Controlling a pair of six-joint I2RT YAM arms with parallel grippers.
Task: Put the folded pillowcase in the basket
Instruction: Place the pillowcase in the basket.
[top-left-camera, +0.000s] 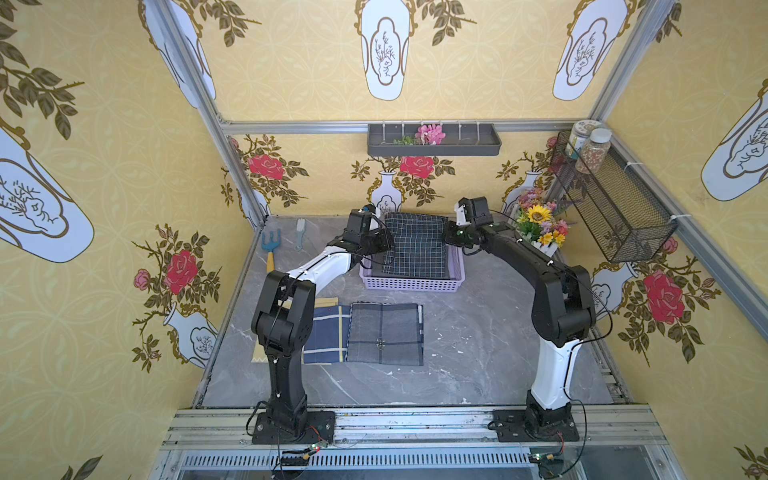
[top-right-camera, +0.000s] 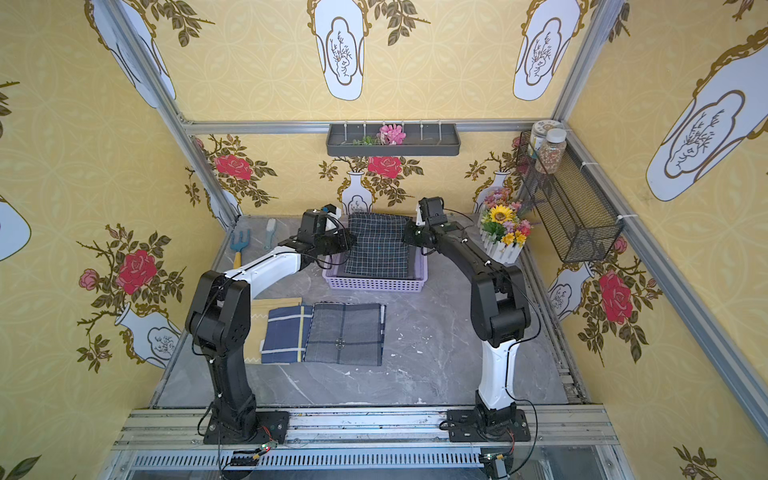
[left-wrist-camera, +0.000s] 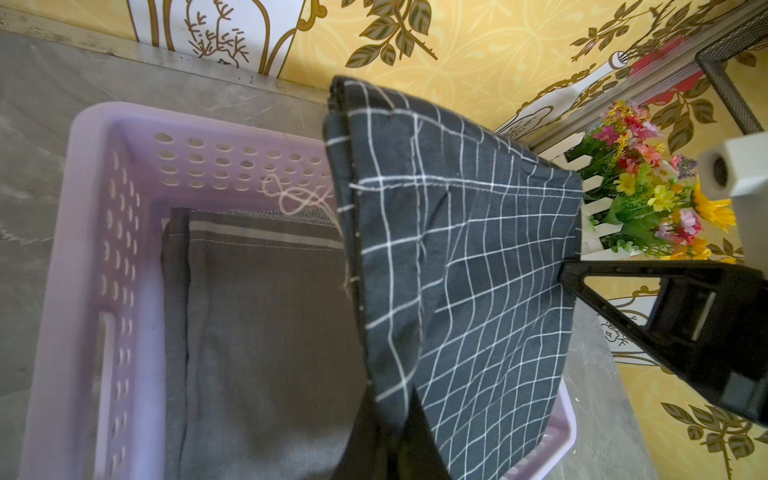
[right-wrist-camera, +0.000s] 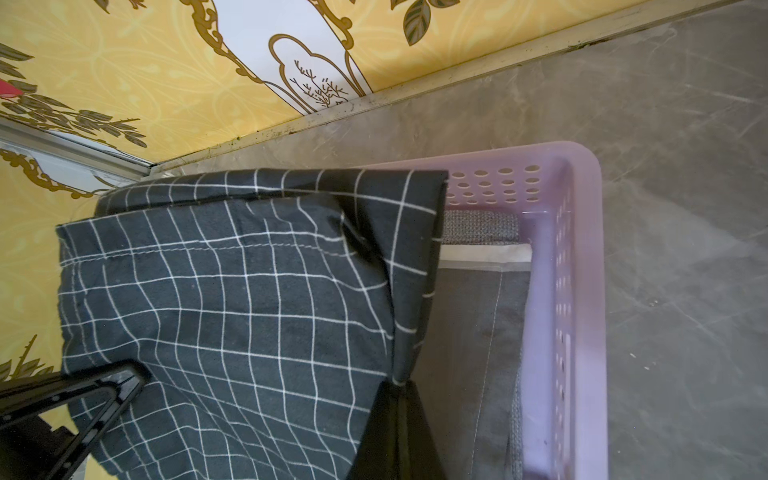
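a: how far along is this?
b: near the end, i'd say. the checked pillowcase (top-left-camera: 415, 245) is over the lilac basket (top-left-camera: 411, 285), carried between both arms and not yet let go. what's left, as i judge it, is lowering it in and opening up.
a: and the grips?
b: the left gripper (left-wrist-camera: 395, 432) has its fingers pinched together on one side edge of the cloth. the right gripper (right-wrist-camera: 397, 415) is clamped on the opposite edge. each wrist view also shows the other arm's black fingers closed on the far hem.
a: does it touch anything inside?
b: a grey folded cloth (left-wrist-camera: 270, 332) already lies flat on the basket's bottom. the pillowcase is above it, but i cannot tell whether its near edge brushes that cloth.
a: how does the pillowcase look?
b: dark charcoal with a thin white grid, folded into a rectangle of several layers, with a stitched hem showing. it sags a little between the two grips. in both top views its far end covers the basket's far rim.
a: anything else about?
b: a grey plaid cloth (top-left-camera: 384, 334) and a blue striped cloth (top-left-camera: 328, 334) lie folded on the table (top-left-camera: 498, 332) nearer the arm bases, apart from the basket.
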